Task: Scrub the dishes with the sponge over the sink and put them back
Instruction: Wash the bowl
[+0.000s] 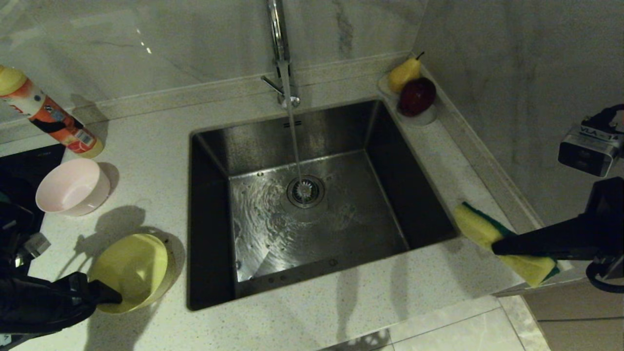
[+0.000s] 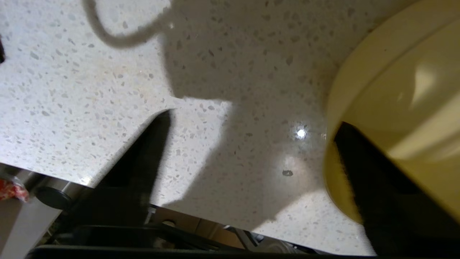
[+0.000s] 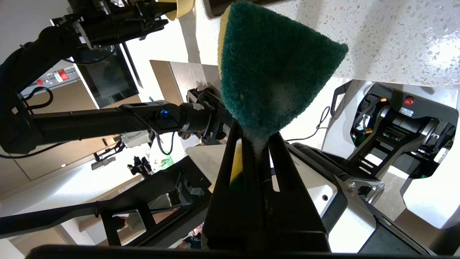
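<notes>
Reaching in from the counter's 8 o'clock corner, the left gripper (image 1: 109,296) has one finger inside the yellow bowl (image 1: 130,269) and the other outside over bare counter, as the left wrist view shows; the jaws are spread wide and not clamped on the rim, so the bowl rests free on the countertop (image 1: 146,141), tilted slightly. Judging from the task, that straddling stance suits either gripping the wall for a lift or letting go after setting it back; which one cannot be told.

The right gripper (image 1: 502,243) waits at 4 o'clock of the sink (image 1: 312,195), off the basin's corner, clenched on the sponge (image 1: 480,229) with the green scouring face showing in its wrist view. Held there, the sponge is probably kept ready for the next dish to be brought over the basin.

Water runs from the faucet (image 1: 280,48) onto the drain.

Counted: two bowls in sight, yellow and a pink bowl (image 1: 73,187) at 9 o'clock; no blue one visible. One sponge, one detergent bottle (image 1: 48,114) at 10 o'clock, one pear (image 1: 403,73) and one dark red fruit (image 1: 417,96) at 1 o'clock.
</notes>
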{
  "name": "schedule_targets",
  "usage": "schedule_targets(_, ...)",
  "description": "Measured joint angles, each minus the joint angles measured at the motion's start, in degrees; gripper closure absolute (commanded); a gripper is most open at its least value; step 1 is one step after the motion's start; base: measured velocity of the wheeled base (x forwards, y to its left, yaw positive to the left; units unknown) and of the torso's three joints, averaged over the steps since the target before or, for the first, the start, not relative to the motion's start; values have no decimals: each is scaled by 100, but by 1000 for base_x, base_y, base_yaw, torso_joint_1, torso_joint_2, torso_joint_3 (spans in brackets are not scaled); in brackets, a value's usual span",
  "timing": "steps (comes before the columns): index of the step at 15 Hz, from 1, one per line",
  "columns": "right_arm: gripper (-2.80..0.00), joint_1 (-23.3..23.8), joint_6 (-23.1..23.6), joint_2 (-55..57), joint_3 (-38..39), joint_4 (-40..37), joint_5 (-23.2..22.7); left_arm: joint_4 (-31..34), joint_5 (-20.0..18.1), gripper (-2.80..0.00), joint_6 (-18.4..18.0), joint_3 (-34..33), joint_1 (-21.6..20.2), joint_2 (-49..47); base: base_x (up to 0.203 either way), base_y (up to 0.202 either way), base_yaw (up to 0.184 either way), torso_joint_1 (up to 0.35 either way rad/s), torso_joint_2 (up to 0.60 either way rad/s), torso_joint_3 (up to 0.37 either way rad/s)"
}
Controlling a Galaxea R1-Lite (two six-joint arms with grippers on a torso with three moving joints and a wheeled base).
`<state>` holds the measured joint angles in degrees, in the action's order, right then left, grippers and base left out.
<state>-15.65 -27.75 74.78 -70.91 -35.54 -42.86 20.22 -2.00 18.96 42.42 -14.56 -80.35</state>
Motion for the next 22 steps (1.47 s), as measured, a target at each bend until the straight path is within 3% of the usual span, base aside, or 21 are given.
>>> schedule_targets(9, 0, 11, 7, -61, 16, -12, -2, -181, 51, 0, 261, 210, 0, -195, 0, 0, 0, 0, 0, 0)
schedule_targets(15, 0, -56, -1, -134, 57, -7, -40, 470, -6, 0, 1216, 1160, -2, 195, 0, 0, 0, 0, 0, 0)
schedule_targets(18, 0, -187, -23, -223, 57, -20, -38, 627, -383, 0, 1653, 1747, 53, 543, 0, 0, 0, 0, 0, 0)
schedule_targets(20, 0, -226, -28, -276, 71, -15, -30, 671, -469, 0, 1979, 2072, 427, 660, 0, 0, 0, 0, 0, 0)
schedule_targets(22, 0, -243, 0, -311, 172, 39, -46, 667, -354, 0, 2400, 2383, 1072, 523, 0, 0, 0, 0, 0, 0)
